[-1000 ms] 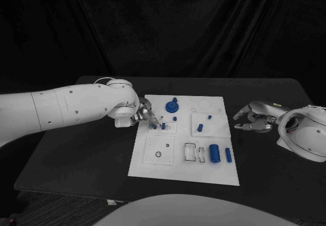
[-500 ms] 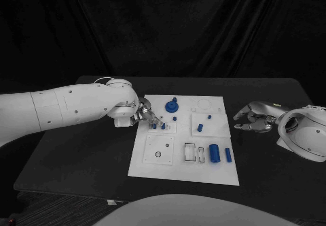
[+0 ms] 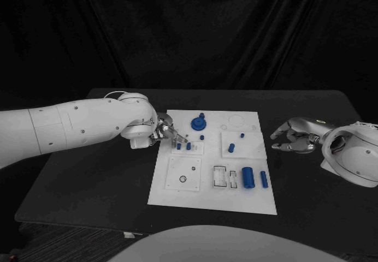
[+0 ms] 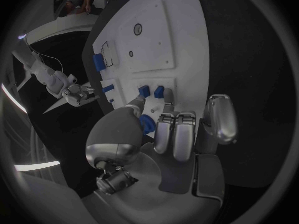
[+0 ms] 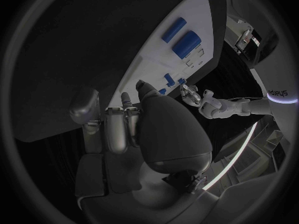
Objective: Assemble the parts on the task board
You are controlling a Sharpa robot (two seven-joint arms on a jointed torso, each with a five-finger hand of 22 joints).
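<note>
The white task board [image 3: 183, 191] lies in the middle of the black table. Two small blue pegs [image 3: 179, 146] [image 3: 189, 146] stand upright in its upper left block. My left hand [image 3: 167, 133] hovers at the board's left edge with its fingertips [image 4: 167, 106] just short of these pegs [image 4: 159, 90], fingers apart, holding nothing. A round blue part [image 3: 199, 123] sits farther up the board. A thick blue cylinder [image 3: 249, 177] and a thinner one [image 3: 264, 179] lie at the lower right. My right hand [image 3: 293, 138] rests off the board's right side, fingers curled in on nothing.
More small blue pieces [image 3: 232, 147] [image 3: 202, 137] [image 3: 242, 135] stand mid-board. A square plate with a round hole [image 3: 183, 178] and two rectangular slots [image 3: 226, 177] lie toward the board's near end. Bare black table [image 3: 94, 185] surrounds the board.
My left hand and arm have drawn slightly to the left, away from the two pegs. The right hand has not moved.
</note>
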